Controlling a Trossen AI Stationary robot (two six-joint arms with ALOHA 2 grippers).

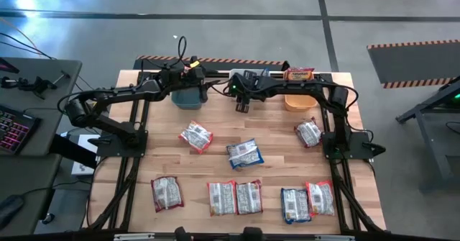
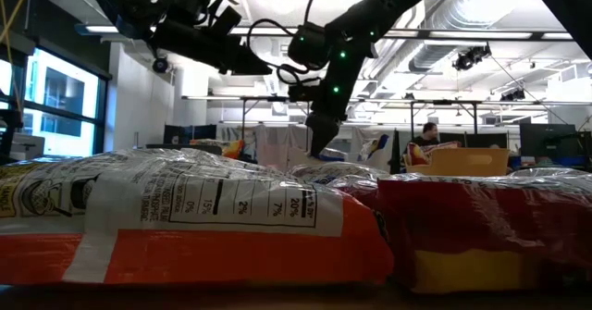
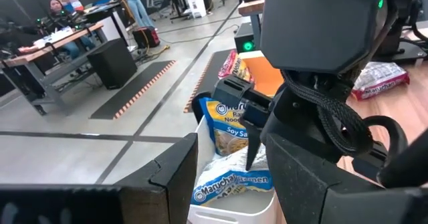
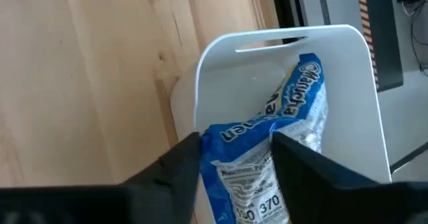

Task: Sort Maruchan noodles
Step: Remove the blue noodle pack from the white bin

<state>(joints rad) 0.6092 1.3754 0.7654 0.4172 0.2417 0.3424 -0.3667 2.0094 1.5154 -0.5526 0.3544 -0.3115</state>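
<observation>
My right gripper (image 4: 235, 158) hangs over the white bin (image 4: 221, 70) at the table's far edge, closing on a blue Maruchan packet (image 4: 244, 177). A second blue packet (image 4: 301, 90) leans against the bin's inner wall. My left gripper (image 3: 244, 184) is open and empty above the teal bin (image 1: 188, 96), close to the right arm. An orange-red packet (image 1: 298, 73) lies in the orange bin (image 1: 300, 101). Several more packets lie flat on the table, among them one (image 1: 195, 136) and another (image 1: 245, 153) near the middle. My right gripper does not yet pinch the blue packet between its two fingers (image 4: 187, 160), which come from above and point down into the white bin. The fingers are apart over the packet, and it lies below them. It rests inside the bin.
The teal, white and orange bins stand in a row along the far edge. A near row of packets (image 1: 222, 197) runs across the table's front, and one packet (image 1: 308, 132) lies at the right. Bare wood (image 1: 144, 140) shows left of the middle. Both arms crowd the far middle.
</observation>
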